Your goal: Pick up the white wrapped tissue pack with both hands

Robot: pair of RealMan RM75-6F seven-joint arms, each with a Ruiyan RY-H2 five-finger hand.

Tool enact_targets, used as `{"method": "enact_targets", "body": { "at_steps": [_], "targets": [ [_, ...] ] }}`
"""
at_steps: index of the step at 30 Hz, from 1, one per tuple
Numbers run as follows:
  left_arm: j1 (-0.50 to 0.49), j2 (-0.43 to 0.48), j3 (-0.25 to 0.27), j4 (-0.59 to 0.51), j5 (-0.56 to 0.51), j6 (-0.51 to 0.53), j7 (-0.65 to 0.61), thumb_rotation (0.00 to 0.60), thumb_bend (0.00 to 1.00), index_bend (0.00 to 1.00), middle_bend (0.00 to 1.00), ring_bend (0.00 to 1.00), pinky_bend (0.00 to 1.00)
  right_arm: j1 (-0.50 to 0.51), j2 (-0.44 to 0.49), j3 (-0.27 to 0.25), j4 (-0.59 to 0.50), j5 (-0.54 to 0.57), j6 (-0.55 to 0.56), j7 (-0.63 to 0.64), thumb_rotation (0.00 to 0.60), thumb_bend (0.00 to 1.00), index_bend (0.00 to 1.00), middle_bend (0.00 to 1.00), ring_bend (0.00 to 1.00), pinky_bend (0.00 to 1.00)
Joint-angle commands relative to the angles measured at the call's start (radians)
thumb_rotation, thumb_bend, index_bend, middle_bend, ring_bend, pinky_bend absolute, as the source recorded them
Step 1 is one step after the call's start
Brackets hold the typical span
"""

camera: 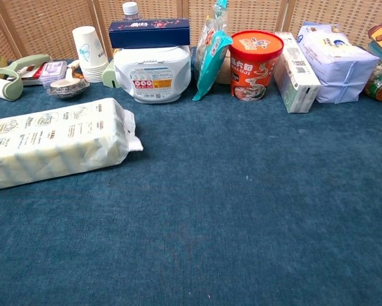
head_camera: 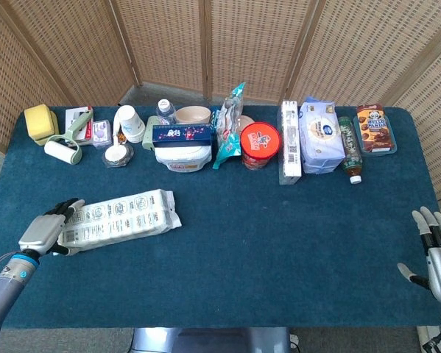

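Observation:
The long white wrapped tissue pack lies on the blue table at the left, its right end angled slightly away from me; the chest view shows it at the left edge. My left hand rests against the pack's left end, fingers laid on its top corner and thumb below; whether it grips is unclear. My right hand hovers at the table's right front corner, fingers spread, holding nothing, far from the pack. Neither hand shows plainly in the chest view.
A row of goods lines the back: lint roller, paper cups, white tub under a blue box, teal bag, red noodle cup, tissue boxes, bottle, cookie box.

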Motion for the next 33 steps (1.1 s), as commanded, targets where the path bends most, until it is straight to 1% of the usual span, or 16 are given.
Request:
{"method": "enact_targets", "body": {
  "at_steps": [1, 2, 4, 7, 11, 13, 15, 19, 21, 22, 24, 26, 29, 33],
  "targets": [
    [0.01, -0.021, -0.01, -0.03, -0.098, 0.057, 0.143, 0.6, 0.01, 0.29, 0.31, 0.36, 0.56, 0.001, 0.002, -0.001, 0.0, -0.001, -0.003, 0.006, 0.6, 0.0, 0.0, 0.0, 0.0, 0.0],
    [0.012, -0.027, -0.012, -0.035, -0.112, 0.068, 0.166, 0.6, 0.03, 0.33, 0.36, 0.4, 0.6, 0.001, 0.003, -0.002, -0.001, -0.002, -0.004, 0.008, 0.6, 0.0, 0.0, 0.0, 0.0, 0.0],
    [0.014, -0.034, -0.015, -0.04, -0.125, 0.086, 0.191, 0.6, 0.06, 0.39, 0.43, 0.46, 0.63, 0.002, 0.003, -0.003, -0.001, -0.004, -0.006, 0.01, 0.6, 0.0, 0.0, 0.0, 0.0, 0.0],
    [0.018, -0.04, -0.019, -0.045, -0.109, 0.109, 0.186, 0.6, 0.12, 0.42, 0.46, 0.49, 0.63, 0.002, 0.003, -0.005, -0.002, -0.006, -0.008, 0.008, 0.6, 0.0, 0.0, 0.0, 0.0, 0.0],
    [0.025, -0.023, -0.005, -0.045, 0.052, 0.147, 0.056, 0.6, 0.15, 0.43, 0.46, 0.49, 0.63, 0.003, 0.002, -0.008, -0.006, -0.008, -0.012, 0.003, 0.6, 0.0, 0.0, 0.0, 0.0, 0.0],
    [0.023, 0.01, 0.018, -0.053, 0.187, 0.188, -0.016, 0.6, 0.16, 0.44, 0.46, 0.49, 0.63, 0.006, 0.001, -0.015, -0.01, -0.016, -0.02, 0.002, 0.6, 0.0, 0.0, 0.0, 0.0, 0.0],
    [0.011, 0.055, 0.039, -0.071, 0.293, 0.215, -0.058, 0.6, 0.16, 0.44, 0.47, 0.49, 0.63, 0.008, 0.003, -0.023, -0.015, -0.026, -0.027, 0.007, 0.6, 0.0, 0.0, 0.0, 0.0, 0.0],
    [-0.025, 0.156, 0.051, -0.153, 0.407, 0.23, -0.058, 0.6, 0.16, 0.44, 0.47, 0.48, 0.63, 0.01, 0.011, -0.034, -0.035, -0.037, -0.037, 0.03, 0.6, 0.0, 0.0, 0.0, 0.0, 0.0],
    [-0.042, 0.193, 0.048, -0.196, 0.428, 0.224, -0.043, 0.6, 0.16, 0.44, 0.47, 0.47, 0.63, 0.01, 0.014, -0.035, -0.045, -0.039, -0.038, 0.035, 0.6, 0.0, 0.0, 0.0, 0.0, 0.0],
    [-0.057, 0.215, 0.037, -0.222, 0.448, 0.224, -0.011, 0.6, 0.16, 0.44, 0.47, 0.47, 0.63, 0.013, 0.016, -0.037, -0.058, -0.045, -0.041, 0.042, 0.6, 0.0, 0.0, 0.0, 0.0, 0.0],
    [-0.079, 0.245, 0.024, -0.274, 0.446, 0.202, 0.035, 0.6, 0.16, 0.44, 0.47, 0.47, 0.63, 0.019, 0.024, -0.04, -0.081, -0.051, -0.051, 0.049, 0.6, 0.0, 0.0, 0.0, 0.0, 0.0],
    [-0.106, 0.266, 0.002, -0.33, 0.419, 0.165, 0.081, 0.6, 0.16, 0.44, 0.47, 0.47, 0.63, 0.029, 0.037, -0.041, -0.115, -0.053, -0.069, 0.053, 0.6, 0.0, 0.0, 0.0, 0.0, 0.0],
    [-0.137, 0.272, -0.026, -0.385, 0.369, 0.121, 0.145, 0.6, 0.16, 0.44, 0.47, 0.47, 0.63, 0.044, 0.054, -0.039, -0.162, -0.046, -0.097, 0.044, 0.6, 0.0, 0.0, 0.0, 0.0, 0.0],
    [-0.182, 0.252, -0.063, -0.45, 0.298, 0.067, 0.241, 0.6, 0.16, 0.44, 0.47, 0.47, 0.63, 0.074, 0.08, -0.037, -0.239, -0.026, -0.16, 0.037, 0.6, 0.0, 0.0, 0.0, 0.0, 0.0]
  ]
}}
